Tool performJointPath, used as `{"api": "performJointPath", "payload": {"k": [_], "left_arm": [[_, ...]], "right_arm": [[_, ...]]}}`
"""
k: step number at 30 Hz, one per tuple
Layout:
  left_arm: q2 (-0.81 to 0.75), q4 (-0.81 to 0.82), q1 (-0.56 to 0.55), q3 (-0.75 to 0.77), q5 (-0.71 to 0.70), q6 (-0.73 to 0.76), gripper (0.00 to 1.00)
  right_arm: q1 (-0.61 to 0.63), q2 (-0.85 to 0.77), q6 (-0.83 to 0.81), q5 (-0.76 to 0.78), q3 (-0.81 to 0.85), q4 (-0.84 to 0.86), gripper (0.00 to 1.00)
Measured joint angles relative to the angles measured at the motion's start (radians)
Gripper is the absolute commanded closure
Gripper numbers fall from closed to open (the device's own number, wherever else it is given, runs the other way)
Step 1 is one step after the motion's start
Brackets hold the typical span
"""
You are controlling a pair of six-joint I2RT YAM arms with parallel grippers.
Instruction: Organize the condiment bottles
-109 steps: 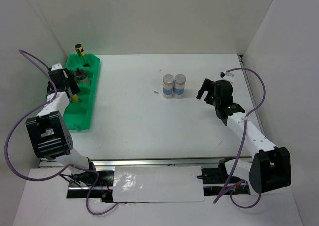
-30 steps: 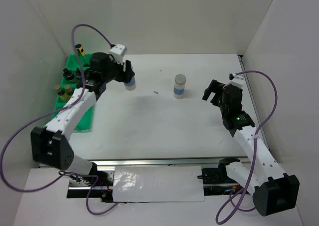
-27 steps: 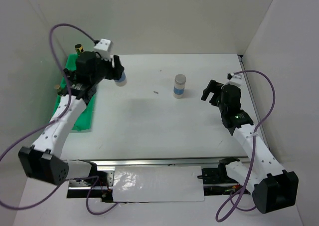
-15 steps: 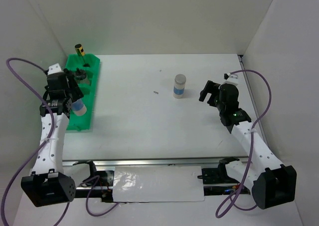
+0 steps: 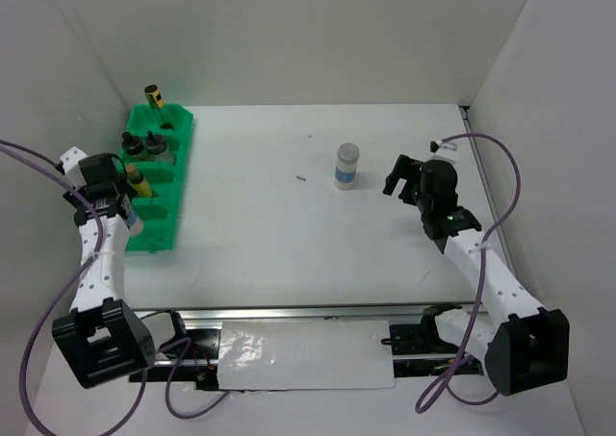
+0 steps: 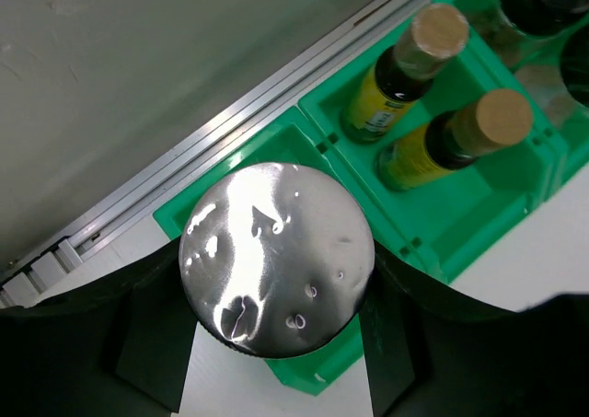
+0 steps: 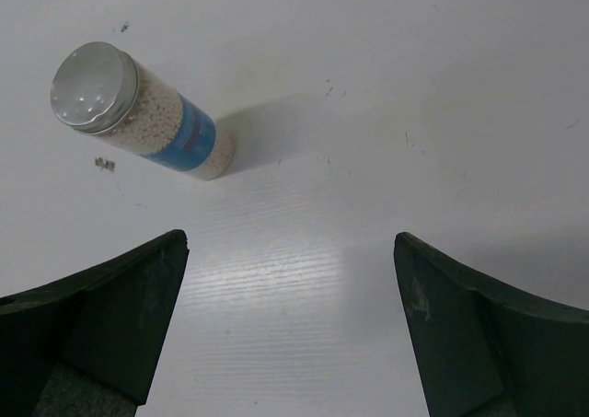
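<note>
Silver-lidded and blue-banded: gripping one jar between the left fingers, hovering above the near end compartment of the green tray. Risking a snag on the compartment wall if descending off-centre, or a tip on release if landing on its rim; possibly nudging the two yellow-labelled bottles next door. Counting two jars, the second jar standing upright mid-counter; five bottles in the tray, as far as showing. Holding the right fingers spread wide, gripping nothing.
</note>
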Motion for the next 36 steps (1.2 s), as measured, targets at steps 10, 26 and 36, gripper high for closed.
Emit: {"api": "performJointPath", "payload": {"k": [10, 26, 36], "left_arm": [[0.062, 0.189, 0.067, -0.122, -0.072, -0.028, 0.46], [0.165, 0.341, 0.077, -0.18, -0.119, -0.034, 0.13], [0.04, 0.228, 0.078, -0.096, -0.08, -0.054, 0.05]], "right_arm": [[0.0, 0.023, 0.01, 0.032, -0.029, 0.029, 0.0], [0.0, 0.012, 0.031, 0.066, -0.051, 0.036, 0.0], [-0.003, 0.001, 0.034, 0.077, -0.051, 0.039, 0.0]]}}
